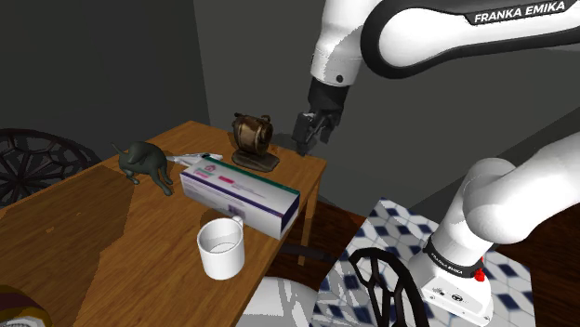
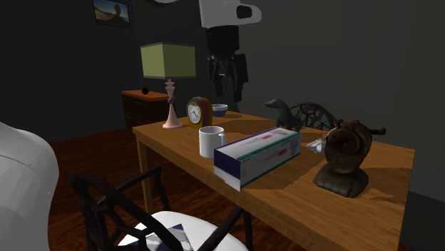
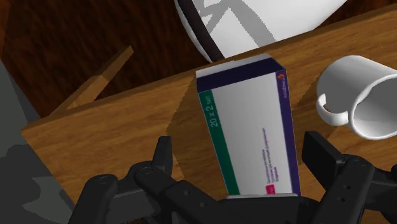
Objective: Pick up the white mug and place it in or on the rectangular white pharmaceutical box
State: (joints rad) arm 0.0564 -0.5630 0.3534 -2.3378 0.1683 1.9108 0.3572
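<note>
A white mug (image 1: 221, 249) stands upright near the edge of the wooden table (image 1: 93, 241), handle toward the box. Beside it lies the long white box (image 1: 240, 193) with purple and green ends. In the second exterior view the mug (image 2: 211, 141) is just left of the box (image 2: 258, 155). My gripper (image 1: 314, 130) hangs open well above the table's corner, higher than both objects and holding nothing. It also appears high over the table as the gripper (image 2: 228, 82). Looking down along the gripper (image 3: 240, 159), the box (image 3: 251, 127) lies between the spread fingers and the mug (image 3: 359, 95) off to one side.
A dark animal figurine (image 1: 144, 165) and a brown metal ornament (image 1: 253, 139) stand on the table behind the box. A clock (image 2: 200, 112), lamp (image 2: 169, 78) and bowl (image 2: 220, 110) sit at the far end. Black chairs (image 1: 381, 283) (image 2: 142, 214) stand by the table's edge.
</note>
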